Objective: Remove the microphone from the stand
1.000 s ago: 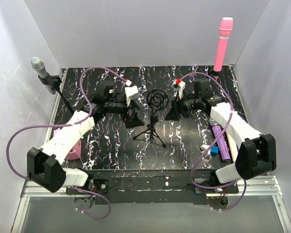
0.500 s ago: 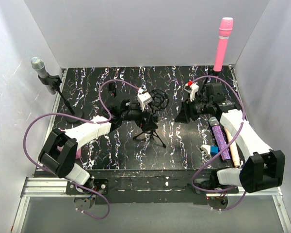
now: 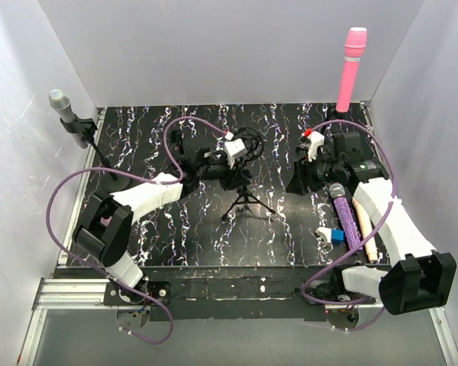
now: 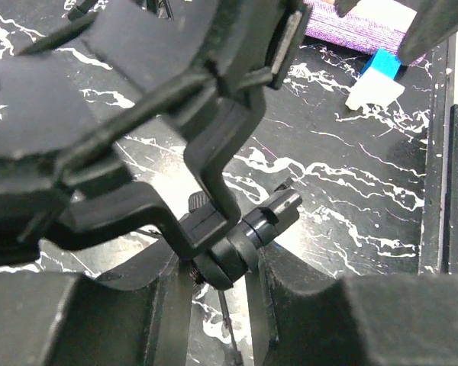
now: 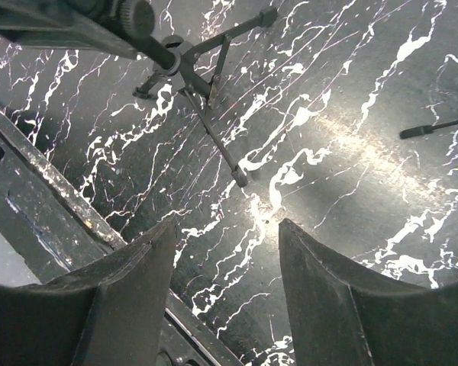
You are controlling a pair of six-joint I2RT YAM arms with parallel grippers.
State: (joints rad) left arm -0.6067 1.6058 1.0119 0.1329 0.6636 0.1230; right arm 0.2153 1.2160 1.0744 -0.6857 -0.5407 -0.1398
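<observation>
Stand, black, three-legged, cage-topped

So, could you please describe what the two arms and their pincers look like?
The left arm and right arm have white shells, black joints and looping purple cables. The left pincer and right pincer have broad matte-black fingers.

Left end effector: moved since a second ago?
Yes. In the top view the left end effector swung right, toward the pink microphone at the back right, and now grips the tripod stand.
</observation>
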